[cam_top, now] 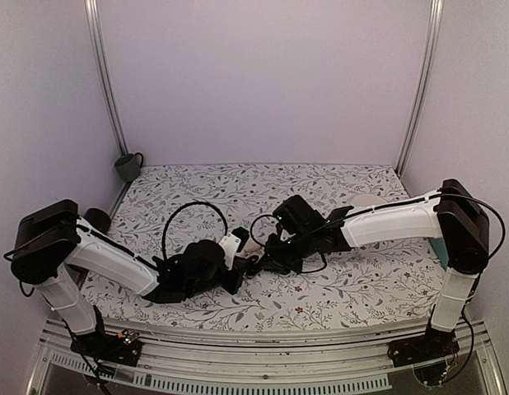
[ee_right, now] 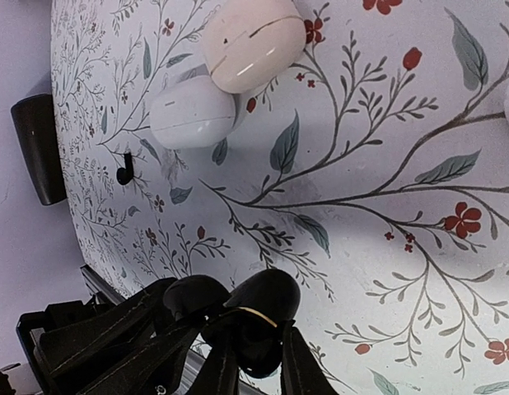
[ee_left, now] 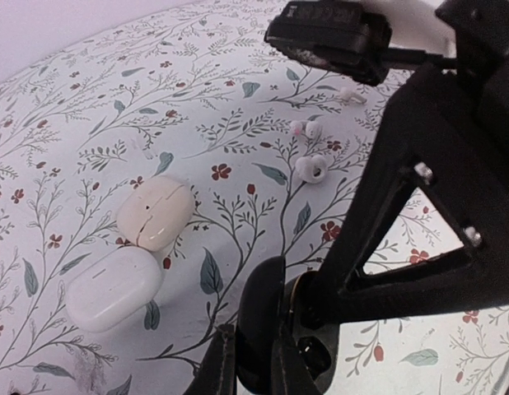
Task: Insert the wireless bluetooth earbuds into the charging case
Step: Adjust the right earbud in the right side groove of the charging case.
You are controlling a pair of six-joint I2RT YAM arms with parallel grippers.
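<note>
Near the middle of the counter both arms meet over the case, a small glossy black shell. The left fingers look pressed together on it. The right fingers sit close against its other side, and whether they pinch anything cannot be told. One black earbud lies well apart, beyond two pale pods. The case is probably light, hard and slick, best held by its sides, not the lid. The earbud is tiny and would likely skitter, so pinching across its stem seems safest.
</note>
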